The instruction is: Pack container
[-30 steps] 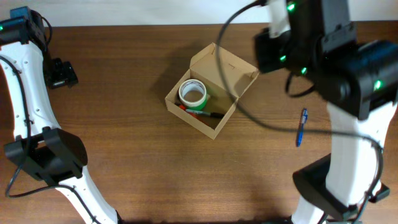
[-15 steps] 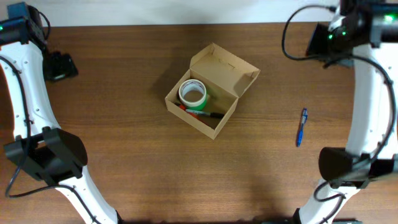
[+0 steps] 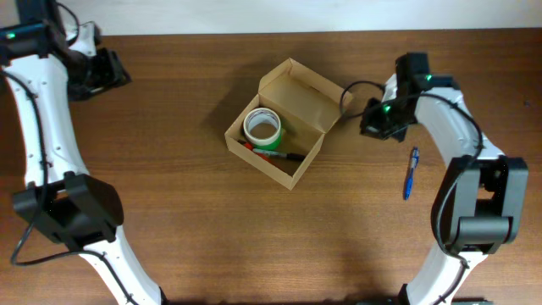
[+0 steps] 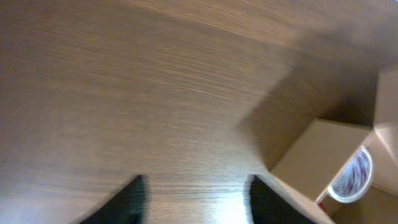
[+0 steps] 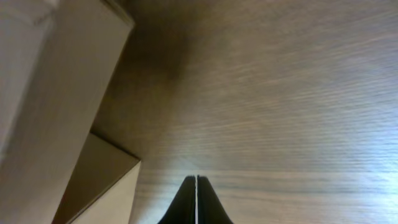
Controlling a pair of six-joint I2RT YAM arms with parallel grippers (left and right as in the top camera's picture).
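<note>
Beside the box [image 3: 309, 89] on the counter [image 3: 169, 212], the right gripper [image 5: 196, 190] has come down, pressed together and empty; the left gripper [image 4: 196, 196] moved slightly nearer, fingers apart, holding nothing

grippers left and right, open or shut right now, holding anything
left gripper: open, holding nothing
right gripper: shut, holding nothing

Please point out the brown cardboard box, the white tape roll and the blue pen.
Tan-brown cardboard box [image 3: 312, 91], overhead view, inside of open lid.
White tape roll [image 3: 249, 127], overhead view, left rim.
Blue pen [image 3: 410, 174], overhead view, middle of barrel.
</note>
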